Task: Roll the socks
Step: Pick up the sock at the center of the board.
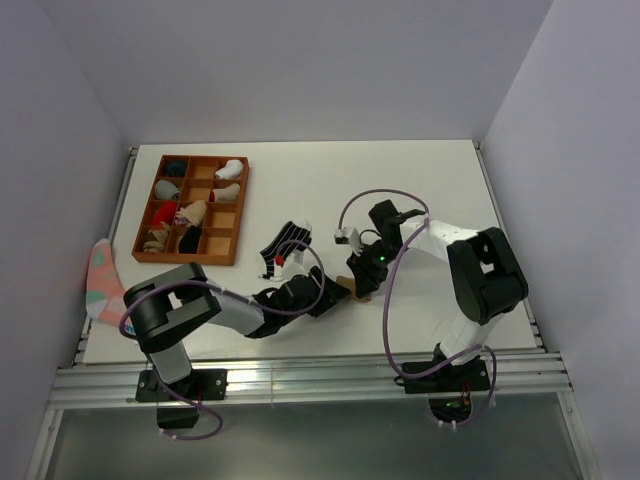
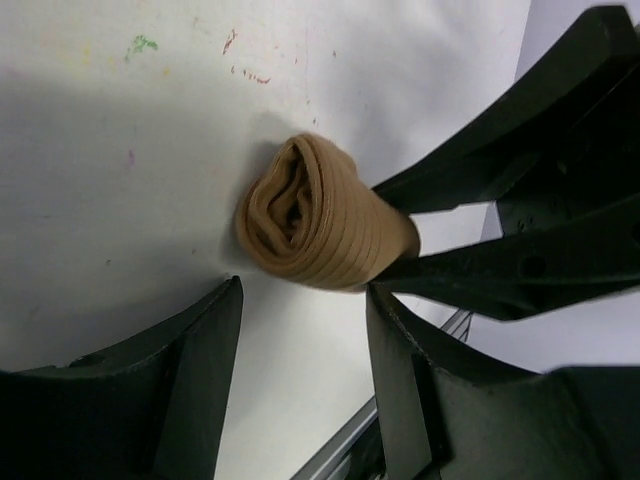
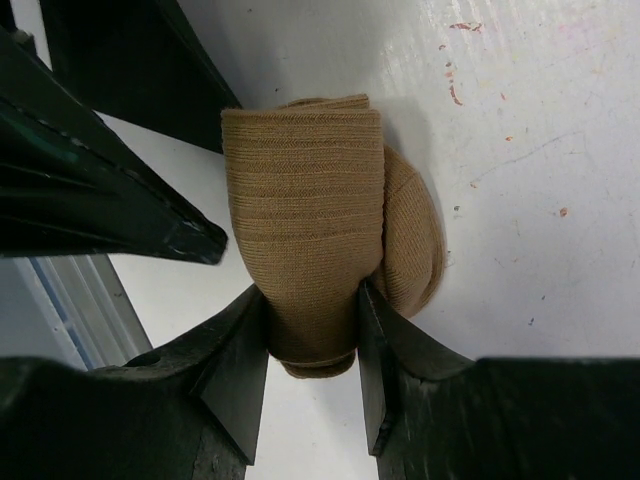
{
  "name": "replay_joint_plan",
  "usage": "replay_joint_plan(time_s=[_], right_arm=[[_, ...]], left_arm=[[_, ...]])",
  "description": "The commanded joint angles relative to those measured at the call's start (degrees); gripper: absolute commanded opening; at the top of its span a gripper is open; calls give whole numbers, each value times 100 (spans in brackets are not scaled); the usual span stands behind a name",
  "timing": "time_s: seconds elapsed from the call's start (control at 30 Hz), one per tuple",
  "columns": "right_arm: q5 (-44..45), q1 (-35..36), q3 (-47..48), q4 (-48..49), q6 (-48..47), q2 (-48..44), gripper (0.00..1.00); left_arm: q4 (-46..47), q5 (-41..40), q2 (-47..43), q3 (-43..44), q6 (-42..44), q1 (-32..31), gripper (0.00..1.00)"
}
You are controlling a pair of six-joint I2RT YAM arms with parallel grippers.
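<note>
My right pincer (image 3: 310,325) is pinching the tan sock (image 3: 305,190). Its two fingers squeeze the sock near one end. The sock is wound up into a fat little roll. It lies on the white desk (image 3: 540,200), toward the front, right between my two arms.

My left pincer (image 2: 303,295) is spread wide with nothing in it. Its tips sit just beside the roll, on the side where I can see the swirl of the layers. I cannot tell if they touch it.

I think the sock is soft and very light. It will squash when squeezed and it will not break. But it looks springy too, so if I let go, the roll may flop open. The ribbed cloth should not slip much on the fingers.

I think the best place to hold is across the thick middle of the roll, with all the layers between the fingers. Grabbing only the outer flap would just peel it off. One pincer should hold while the other tucks the loose end in.

The striped sock (image 1: 287,240) lies on the desk a little farther back, apart from the tan one. It is not rolled yet. It looks thin and floppy, so I would pinch it at one end, by the toe or the cuff, and not in the middle.
</note>
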Motion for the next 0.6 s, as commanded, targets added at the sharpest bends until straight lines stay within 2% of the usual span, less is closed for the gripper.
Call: replay_joint_plan(time_s=[0.0,0.23,0.57], right_arm=[[204,-60,39,-345,-59,220,21],[-59,-148,233,-618,-155,308,20],[-613,-165,637,-1110,-112,396,19]], left_arm=[[524,-626,217,251,-527,-150,57],[1315,-1426,666,233,-1099,-448,58],[1781,-1646,1220,268,-1793,-598,58]])
